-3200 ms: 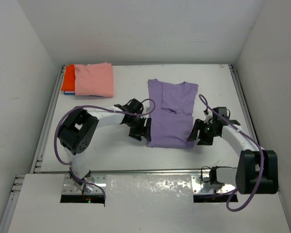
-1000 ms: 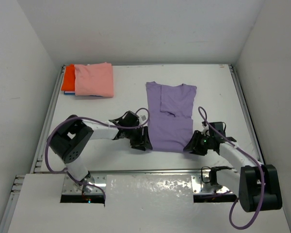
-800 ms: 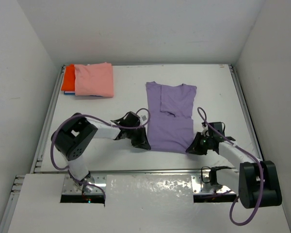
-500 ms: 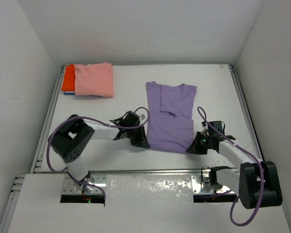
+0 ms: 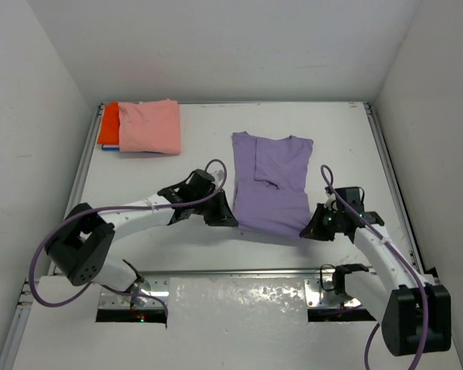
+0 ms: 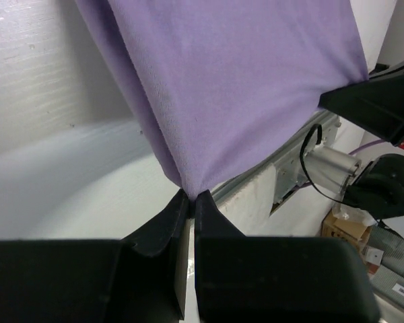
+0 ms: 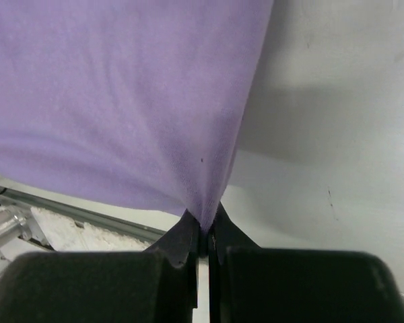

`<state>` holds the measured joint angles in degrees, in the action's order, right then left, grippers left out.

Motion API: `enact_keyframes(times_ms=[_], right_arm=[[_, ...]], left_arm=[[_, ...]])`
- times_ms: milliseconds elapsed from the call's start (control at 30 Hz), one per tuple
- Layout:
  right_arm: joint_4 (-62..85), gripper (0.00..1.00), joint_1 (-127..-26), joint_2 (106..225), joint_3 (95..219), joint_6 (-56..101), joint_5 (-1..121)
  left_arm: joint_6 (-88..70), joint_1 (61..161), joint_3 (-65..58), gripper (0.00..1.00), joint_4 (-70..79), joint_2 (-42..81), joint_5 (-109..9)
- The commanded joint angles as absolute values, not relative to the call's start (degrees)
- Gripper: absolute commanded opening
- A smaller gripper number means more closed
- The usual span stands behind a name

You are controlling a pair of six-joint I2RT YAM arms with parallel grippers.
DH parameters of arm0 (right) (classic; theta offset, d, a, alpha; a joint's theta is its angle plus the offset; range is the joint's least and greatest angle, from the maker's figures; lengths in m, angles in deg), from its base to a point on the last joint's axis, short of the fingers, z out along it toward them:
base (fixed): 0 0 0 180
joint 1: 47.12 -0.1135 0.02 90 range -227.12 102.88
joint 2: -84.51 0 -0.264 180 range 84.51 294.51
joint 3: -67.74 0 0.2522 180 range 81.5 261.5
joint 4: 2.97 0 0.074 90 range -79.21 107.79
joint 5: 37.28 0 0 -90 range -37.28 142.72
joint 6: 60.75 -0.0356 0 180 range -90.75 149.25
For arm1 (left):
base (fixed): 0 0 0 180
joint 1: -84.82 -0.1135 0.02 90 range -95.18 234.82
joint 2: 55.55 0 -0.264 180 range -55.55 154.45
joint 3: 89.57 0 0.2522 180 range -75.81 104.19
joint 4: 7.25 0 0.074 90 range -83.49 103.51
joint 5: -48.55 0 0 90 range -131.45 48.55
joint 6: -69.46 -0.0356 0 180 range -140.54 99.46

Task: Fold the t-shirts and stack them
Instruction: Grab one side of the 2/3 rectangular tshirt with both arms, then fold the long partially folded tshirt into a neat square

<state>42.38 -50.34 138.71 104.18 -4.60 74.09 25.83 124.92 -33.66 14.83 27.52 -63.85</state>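
A lavender-purple t-shirt point(image 5: 272, 181) lies partly folded in the middle of the table, sleeves tucked in and collar at the far end. My left gripper point(image 5: 225, 218) is shut on its near left corner point(image 6: 188, 180), and my right gripper point(image 5: 315, 230) is shut on its near right corner point(image 7: 205, 217). Both corners are raised off the table, so the near hem hangs between the two grippers. At the far left, a folded salmon-pink t-shirt point(image 5: 150, 126) rests on a folded orange-red t-shirt point(image 5: 108, 123).
White walls close in the table on the left, back and right. A metal rail point(image 5: 239, 271) runs along the near edge by the arm bases. The right arm's purple cable point(image 5: 328, 179) loops close to the purple shirt's right side.
Both grippers closed on the purple shirt's near corners and lifted them slightly. The near hem has drawn up from the table and the left arm has stretched out lower.
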Motion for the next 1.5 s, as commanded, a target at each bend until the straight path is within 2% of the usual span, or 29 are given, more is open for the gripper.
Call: enact_keyframes(times_ms=[0,200,467,833,1233,1300,1333,1367,1400,1433,1467], right_arm=[[44.98,0.00,-50.46,138.91,109.53,-3.45,69.69],[44.98,0.00,-50.46,144.54,119.02,-2.83,67.67],[43.31,0.00,-50.46,156.38,132.99,-3.71,65.21],[43.40,0.00,-50.37,174.59,152.66,-2.92,62.48],[43.84,0.00,-50.20,199.44,177.29,-5.12,61.34],[43.57,0.11,-49.93,202.80,181.49,-5.38,61.16],[43.23,0.22,-49.76,206.03,183.00,-5.82,61.42],[43.05,0.33,-49.67,207.72,186.23,-5.91,61.77],[43.74,0.51,-49.49,209.39,187.92,-6.00,61.52],[44.01,0.58,-49.41,212.10,189.50,-5.91,61.51],[44.19,0.63,-49.23,213.00,190.82,-5.82,61.34]], left_arm=[[26.57,125.08,-30.56,0.00,18.02,24.52,-61.15],[26.05,124.64,-23.96,0.00,20.31,25.92,-58.86],[24.90,116.30,-9.05,0.00,21.72,33.30,-60.08],[21.91,111.28,16.18,0.00,25.93,53.69,-60.96],[23.49,106.80,35.10,0.00,24.90,72.41,-61.84],[25.60,105.40,35.20,0.00,18.60,75.75,-63.51],[26.47,104.96,35.46,0.03,16.73,76.98,-63.86],[28.14,104.26,35.81,0.16,14.71,79.69,-64.91],[28.59,103.99,37.81,0.23,11.90,81.11,-65.70],[29.03,103.81,39.66,0.28,11.27,82.77,-67.54],[28.68,103.64,41.68,0.47,11.52,85.92,-68.08]])
